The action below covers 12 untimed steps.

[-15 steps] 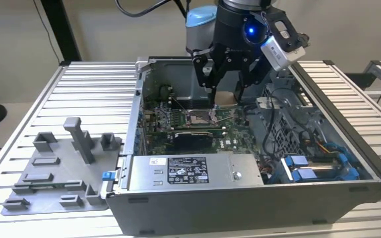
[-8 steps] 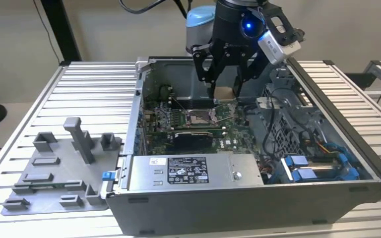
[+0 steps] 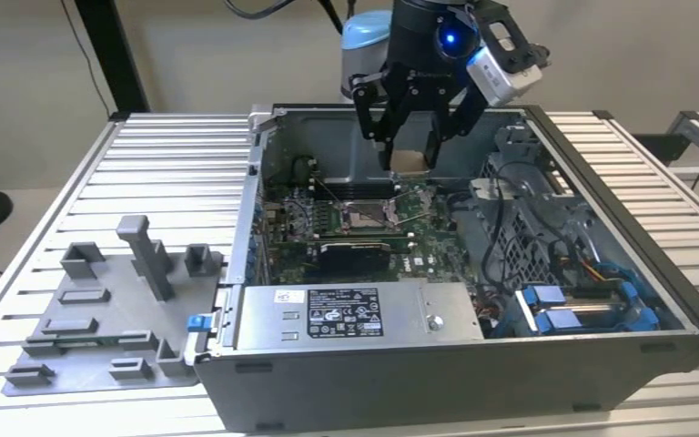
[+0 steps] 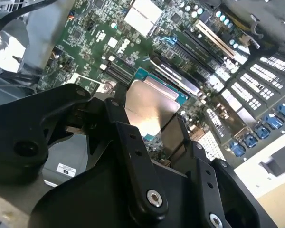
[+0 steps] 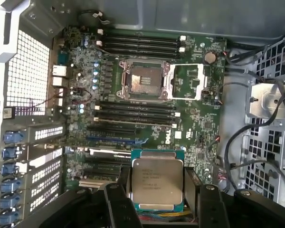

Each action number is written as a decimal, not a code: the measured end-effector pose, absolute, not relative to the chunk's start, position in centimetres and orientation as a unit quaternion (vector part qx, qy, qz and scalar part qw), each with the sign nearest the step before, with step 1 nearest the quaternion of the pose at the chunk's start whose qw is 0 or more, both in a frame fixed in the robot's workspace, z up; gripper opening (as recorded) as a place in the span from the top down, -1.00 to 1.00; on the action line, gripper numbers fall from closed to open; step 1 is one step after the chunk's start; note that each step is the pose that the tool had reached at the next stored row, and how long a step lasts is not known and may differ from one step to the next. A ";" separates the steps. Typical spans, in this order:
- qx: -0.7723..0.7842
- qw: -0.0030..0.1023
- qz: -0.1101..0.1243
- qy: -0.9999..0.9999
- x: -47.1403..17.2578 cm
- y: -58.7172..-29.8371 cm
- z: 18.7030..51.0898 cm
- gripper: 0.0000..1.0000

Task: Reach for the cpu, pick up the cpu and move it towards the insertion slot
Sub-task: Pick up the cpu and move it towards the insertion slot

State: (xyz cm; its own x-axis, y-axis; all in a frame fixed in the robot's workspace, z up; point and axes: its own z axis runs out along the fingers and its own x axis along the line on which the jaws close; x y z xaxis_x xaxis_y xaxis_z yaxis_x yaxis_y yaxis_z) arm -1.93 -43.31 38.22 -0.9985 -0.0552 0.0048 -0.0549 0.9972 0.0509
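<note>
1. The gripper (image 5: pixel 156 194) pinches the cpu (image 5: pixel 156 184) by two opposite edges, keeping its face flat and clear
2. It hangs above the motherboard, apart from the open insertion slot (image 5: pixel 143 81)

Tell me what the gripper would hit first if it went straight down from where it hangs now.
Probably the green circuit board beside the insertion slot. The gripper, holding the cpu, looks offset from the socket, though depth is unclear.
</note>
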 end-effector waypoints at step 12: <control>0.028 0.003 -0.025 -0.999 -1.9 -42.9 38.2 1.00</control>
State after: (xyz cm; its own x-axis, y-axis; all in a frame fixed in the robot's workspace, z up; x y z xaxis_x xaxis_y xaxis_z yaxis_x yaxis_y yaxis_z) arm -1.94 -42.92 38.22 -0.9985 -0.0551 0.0049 -0.0548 0.9972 0.0508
